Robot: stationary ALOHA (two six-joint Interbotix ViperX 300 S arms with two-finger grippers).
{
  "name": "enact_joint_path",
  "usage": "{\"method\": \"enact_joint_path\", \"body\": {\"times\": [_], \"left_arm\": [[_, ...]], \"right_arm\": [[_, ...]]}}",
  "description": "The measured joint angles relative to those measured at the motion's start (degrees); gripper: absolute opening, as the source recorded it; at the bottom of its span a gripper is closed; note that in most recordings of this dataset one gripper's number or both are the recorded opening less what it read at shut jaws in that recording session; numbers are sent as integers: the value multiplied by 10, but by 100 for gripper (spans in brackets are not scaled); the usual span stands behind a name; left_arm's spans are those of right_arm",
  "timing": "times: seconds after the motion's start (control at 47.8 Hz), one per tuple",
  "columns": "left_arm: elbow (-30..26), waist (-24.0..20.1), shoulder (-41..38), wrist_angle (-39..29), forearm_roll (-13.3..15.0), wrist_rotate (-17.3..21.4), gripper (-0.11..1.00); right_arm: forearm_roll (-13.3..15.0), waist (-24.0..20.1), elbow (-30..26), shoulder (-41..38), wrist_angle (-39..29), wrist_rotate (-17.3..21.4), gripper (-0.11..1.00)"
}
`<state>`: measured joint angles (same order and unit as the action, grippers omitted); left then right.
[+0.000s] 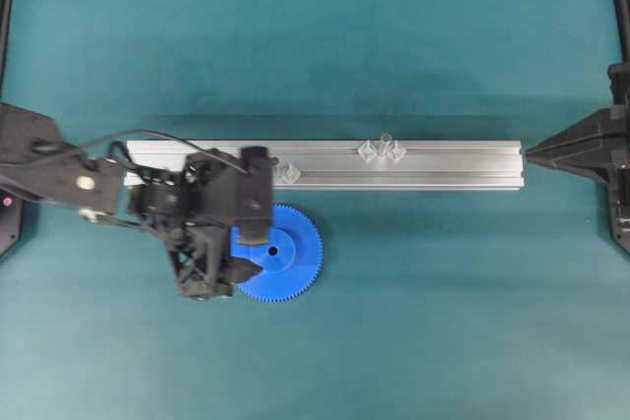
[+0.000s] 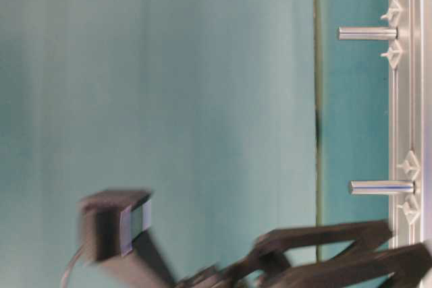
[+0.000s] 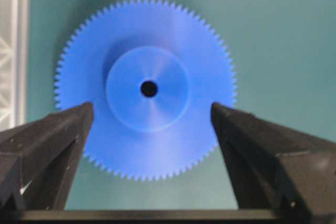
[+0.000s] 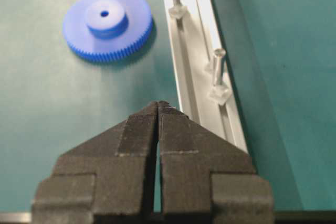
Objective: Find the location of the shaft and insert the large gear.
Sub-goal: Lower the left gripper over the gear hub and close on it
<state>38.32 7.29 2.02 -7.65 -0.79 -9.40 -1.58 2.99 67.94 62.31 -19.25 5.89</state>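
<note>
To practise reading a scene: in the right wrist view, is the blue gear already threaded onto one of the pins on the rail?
No, the blue gear lies flat on the green mat beside the rail, and both pins stand bare.

1 blue gear (image 1: 285,255), 1 aluminium rail (image 1: 453,166), 2 upright pins (image 2: 368,33), 2 tools (image 3: 149,145)

Teal tabletop (image 1: 443,322) (matte, evenly lit)

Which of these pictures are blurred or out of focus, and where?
Table-level view: the arm at the bottom is smeared by motion, the shaft is sharp. Left wrist view: the large gear looks slightly soft. Right wrist view: the right hand is sharp. Overhead view: fairly sharp overall.
</note>
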Motion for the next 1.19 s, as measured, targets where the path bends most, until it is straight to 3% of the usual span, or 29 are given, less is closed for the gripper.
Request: {"method": "enact_joint_path", "body": {"times": [0.356,1.192], "left_arm": [[-29,0,-63,-4,0,0,93],[-49,-4,-104,-32,-1,2,93]], "right_arm": [[0,0,4,12,-16,1,0],[-1,0,12,39,-34,2,0]]}}
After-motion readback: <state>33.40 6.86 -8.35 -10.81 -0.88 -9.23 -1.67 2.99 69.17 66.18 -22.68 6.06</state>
